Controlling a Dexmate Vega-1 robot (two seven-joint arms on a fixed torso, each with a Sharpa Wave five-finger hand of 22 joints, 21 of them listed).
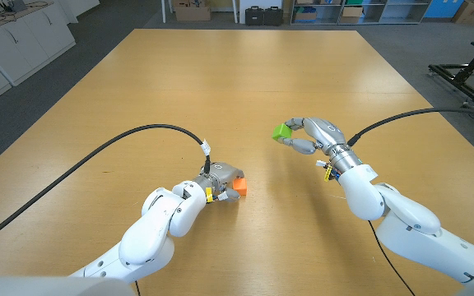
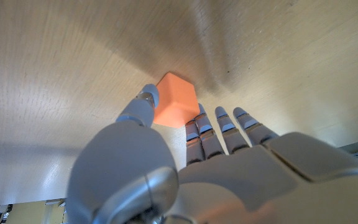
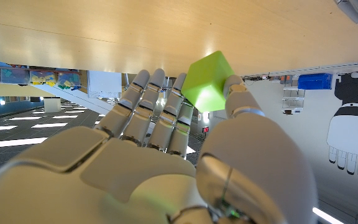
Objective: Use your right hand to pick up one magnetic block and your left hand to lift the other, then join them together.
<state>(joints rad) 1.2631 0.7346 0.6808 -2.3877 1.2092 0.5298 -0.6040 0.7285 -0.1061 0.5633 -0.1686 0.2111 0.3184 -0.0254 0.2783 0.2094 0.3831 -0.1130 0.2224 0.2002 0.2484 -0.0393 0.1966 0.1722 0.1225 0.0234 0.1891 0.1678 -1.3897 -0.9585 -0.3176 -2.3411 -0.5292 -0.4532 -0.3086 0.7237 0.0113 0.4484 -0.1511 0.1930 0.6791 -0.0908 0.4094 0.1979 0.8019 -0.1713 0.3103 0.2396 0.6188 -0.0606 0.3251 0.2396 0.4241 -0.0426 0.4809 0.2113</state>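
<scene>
The orange block (image 1: 239, 188) lies on the wooden table (image 1: 245, 82) near its front, at the fingertips of my left hand (image 1: 219, 182). In the left wrist view the thumb (image 2: 142, 107) sits against one side of the orange block (image 2: 174, 99) and the fingers (image 2: 205, 127) against the other, so the hand pinches it while it rests on the table. My right hand (image 1: 317, 136) holds the green block (image 1: 281, 131) above the table, to the right of centre. In the right wrist view the green block (image 3: 207, 81) is pinched between thumb and fingertips (image 3: 166, 93).
Black cables (image 1: 97, 156) run from both wrists across the table, one to the left and one (image 1: 418, 113) off the right edge. Boxes and cases (image 1: 262, 14) stand on the floor beyond the far edge. A black frame (image 1: 467, 70) stands at the right.
</scene>
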